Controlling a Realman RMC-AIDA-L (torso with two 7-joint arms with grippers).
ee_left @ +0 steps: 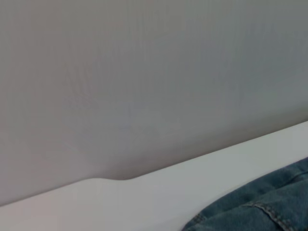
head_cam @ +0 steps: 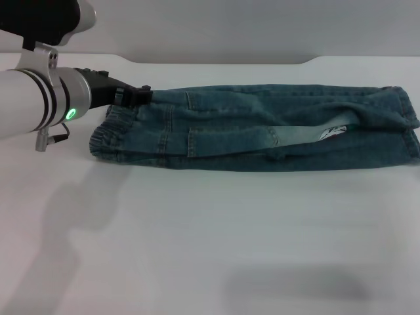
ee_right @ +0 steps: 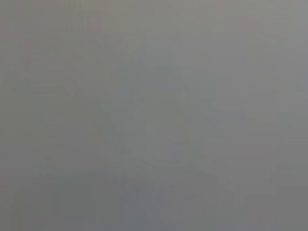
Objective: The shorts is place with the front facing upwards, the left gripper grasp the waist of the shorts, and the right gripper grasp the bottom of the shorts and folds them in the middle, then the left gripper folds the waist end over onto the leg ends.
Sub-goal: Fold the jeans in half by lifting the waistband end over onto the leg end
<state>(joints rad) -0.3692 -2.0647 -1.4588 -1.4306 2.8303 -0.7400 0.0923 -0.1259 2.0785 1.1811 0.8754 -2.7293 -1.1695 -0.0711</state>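
Here the shorts (head_cam: 262, 128) lie folded lengthwise on the white table (head_cam: 210, 236), waistband toward the left. The left gripper (head_cam: 134, 95) touches the waist edge — it seems clenched on the denim, though its fingertips are hidden.

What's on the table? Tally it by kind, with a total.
Shorts: 1, blue denim, folded lengthwise
Robot grippers: 1, the left gripper at the waist end
Table: 1, white
Total: 3
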